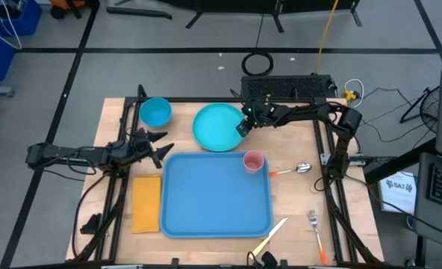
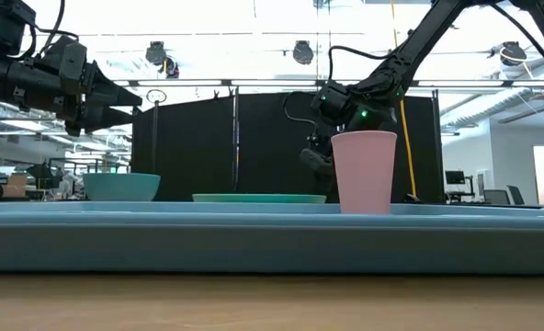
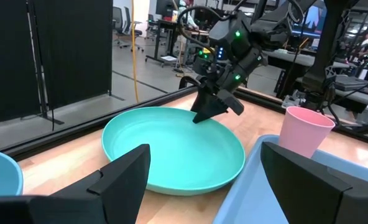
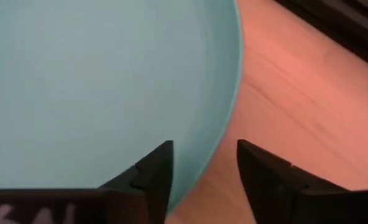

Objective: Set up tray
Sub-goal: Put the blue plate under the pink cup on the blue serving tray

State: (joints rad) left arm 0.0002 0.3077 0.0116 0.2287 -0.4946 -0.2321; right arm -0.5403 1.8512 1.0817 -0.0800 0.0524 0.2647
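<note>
The blue tray [image 1: 215,196] lies at the table's middle, with a pink cup [image 1: 253,161] standing in its far right corner. A turquoise plate [image 1: 218,127] lies flat on the table behind the tray. My right gripper [image 4: 202,171] is open at the plate's right rim [image 4: 224,134], one finger over the plate and one over the bare table; it also shows in the left wrist view [image 3: 212,109]. My left gripper [image 1: 161,147] is open and empty above the table, left of the plate and near a blue bowl [image 1: 155,112]. My right gripper slants down at the plate's right rim [image 4: 216,155], which runs between its two open fingers. I cannot tell whether either finger touches the plate. The plate lies flat on the table.
An orange-yellow napkin [image 1: 146,203] lies left of the tray. A spoon [image 1: 296,169] lies right of the cup, with a fork [image 1: 316,230] and a knife [image 1: 270,234] near the front right. A black frame rail [image 1: 206,99] runs along the table's far edge.
</note>
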